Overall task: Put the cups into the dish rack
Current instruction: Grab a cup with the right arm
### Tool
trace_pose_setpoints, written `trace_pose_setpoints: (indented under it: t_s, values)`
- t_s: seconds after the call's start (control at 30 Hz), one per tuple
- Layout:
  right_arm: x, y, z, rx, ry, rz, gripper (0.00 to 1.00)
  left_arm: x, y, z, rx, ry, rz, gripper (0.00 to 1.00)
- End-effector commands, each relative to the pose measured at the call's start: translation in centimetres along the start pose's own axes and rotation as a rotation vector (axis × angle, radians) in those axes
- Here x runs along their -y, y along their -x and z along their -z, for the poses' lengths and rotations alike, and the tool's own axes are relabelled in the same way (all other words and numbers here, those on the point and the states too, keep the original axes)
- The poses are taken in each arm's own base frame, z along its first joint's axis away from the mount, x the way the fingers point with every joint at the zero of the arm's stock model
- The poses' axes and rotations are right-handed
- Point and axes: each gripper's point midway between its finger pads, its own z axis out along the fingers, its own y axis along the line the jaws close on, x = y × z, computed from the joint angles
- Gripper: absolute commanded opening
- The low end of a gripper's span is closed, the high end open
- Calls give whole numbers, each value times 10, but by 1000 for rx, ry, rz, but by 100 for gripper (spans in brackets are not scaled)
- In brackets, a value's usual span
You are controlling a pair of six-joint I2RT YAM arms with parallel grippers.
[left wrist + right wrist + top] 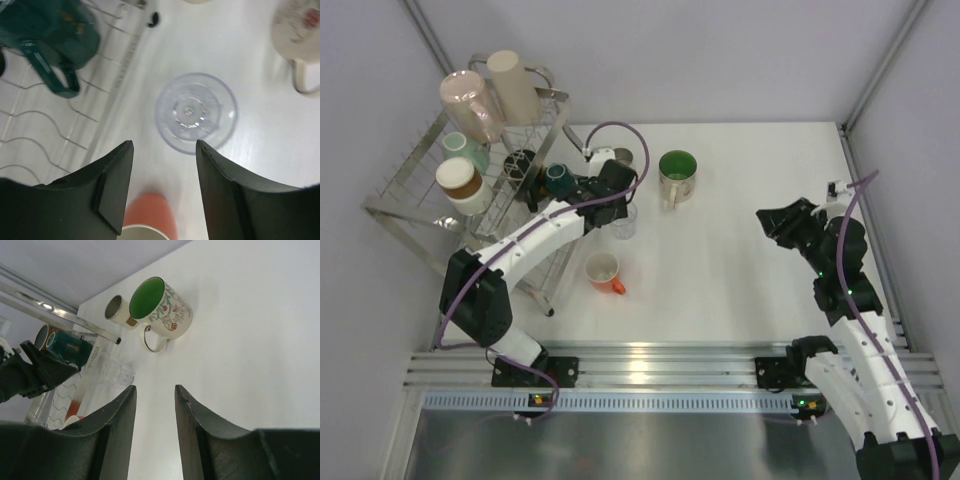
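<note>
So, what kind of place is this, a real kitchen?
Probably a robot test cell, not a kitchen: a white table boxed in by plain grey panels, the left arm and right arm bolted to an aluminium rail, and a wire dish rack holding cups.

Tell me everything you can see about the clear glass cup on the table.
The clear glass cup is a see-through tumbler with a round rim, no handle showing, apparently empty. It stands upright, mouth up, on the white table, close beside the dish rack. The left gripper hangs above it with open jaws; nothing touches it but the table.
</note>
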Motion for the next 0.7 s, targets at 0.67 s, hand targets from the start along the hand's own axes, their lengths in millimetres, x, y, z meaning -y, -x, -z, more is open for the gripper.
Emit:
trace_pose_setpoints:
  t_s: [0.67]
  values:
    - [-21, -6, -51, -48, 14, 84, 42, 81, -13, 18, -32, -243, -238, 59]
